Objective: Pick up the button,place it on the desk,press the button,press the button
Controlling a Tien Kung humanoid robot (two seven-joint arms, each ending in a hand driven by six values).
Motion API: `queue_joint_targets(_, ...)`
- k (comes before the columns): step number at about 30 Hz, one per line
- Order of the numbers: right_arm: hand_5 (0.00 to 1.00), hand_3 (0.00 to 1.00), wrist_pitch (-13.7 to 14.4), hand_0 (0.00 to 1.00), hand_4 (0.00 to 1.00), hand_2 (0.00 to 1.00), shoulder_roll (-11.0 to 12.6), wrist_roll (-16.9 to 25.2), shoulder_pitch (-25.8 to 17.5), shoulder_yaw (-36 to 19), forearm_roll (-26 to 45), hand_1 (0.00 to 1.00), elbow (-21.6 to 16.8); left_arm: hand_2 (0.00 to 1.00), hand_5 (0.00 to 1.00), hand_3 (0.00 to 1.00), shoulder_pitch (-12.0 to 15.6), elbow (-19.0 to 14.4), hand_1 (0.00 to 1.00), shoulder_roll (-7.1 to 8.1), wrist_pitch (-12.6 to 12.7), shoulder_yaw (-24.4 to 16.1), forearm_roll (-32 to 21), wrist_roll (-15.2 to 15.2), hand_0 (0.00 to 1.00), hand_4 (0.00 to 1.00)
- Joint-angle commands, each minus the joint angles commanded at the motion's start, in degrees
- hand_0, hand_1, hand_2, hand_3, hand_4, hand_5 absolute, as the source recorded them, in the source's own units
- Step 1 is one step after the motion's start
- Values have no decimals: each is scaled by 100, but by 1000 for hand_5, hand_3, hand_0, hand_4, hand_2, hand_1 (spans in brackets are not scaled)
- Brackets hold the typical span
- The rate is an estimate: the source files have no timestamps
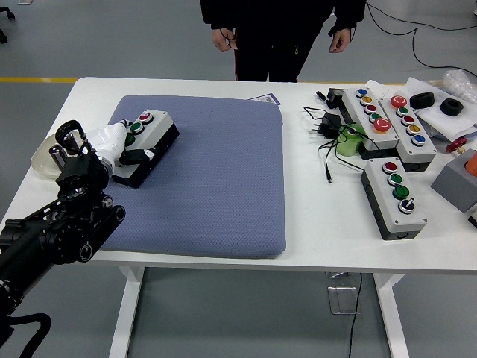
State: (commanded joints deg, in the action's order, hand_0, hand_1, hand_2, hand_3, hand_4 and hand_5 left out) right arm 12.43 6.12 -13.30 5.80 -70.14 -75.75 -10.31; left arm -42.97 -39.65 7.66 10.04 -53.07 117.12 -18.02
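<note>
Button box point(147, 142) with red, green and a third cap on its grey lid is sitting at about ten o'clock on the blue pad point(212, 179), tilted so its long side is running toward one o'clock. Its near end is looking slightly raised, though whether it is clear of the pad is hard to tell. The left hand point(112, 145) is coming in from eight o'clock and is grasping the box at its near-left end, pale fingers wrapped over the lid edge and a dark part against the side wall. The right hand is not showing.

Judging by this, the step in hand is carrying the box and setting it down. Doing it well is probably meaning keeping the grip low on the walls so that no finger is leaning on a cap, levelling the box before lowering, and settling it flat with the caps facing up and well inside the pad's edge. Releasing only once the base is lying fully flat should be stopping it from rocking when a cap is pressed.

Across the white counter point(313, 239), at three o'clock, more button boxes point(393, 198) and a tangle of black cable point(326, 134) are lying well apart. A person point(279, 33) is standing at twelve o'clock, hands hanging empty.
</note>
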Motion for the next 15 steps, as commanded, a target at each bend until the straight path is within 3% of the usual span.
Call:
queue_joint_targets(8, 135, 582, 1, 749, 183, 714, -2, -2, 6, -10, -1, 701, 0, 97, 2, 164, -59, -50, 22, 319, 69, 465, -216, 1583, 2, 2)
queue_joint_targets(15, 135, 582, 4, 749, 182, 714, -7, -8, 8, -24, -16, 701, 0, 101, 2, 166, -170, -97, 25, 610, 519, 987, 96, 2788, 2, 2)
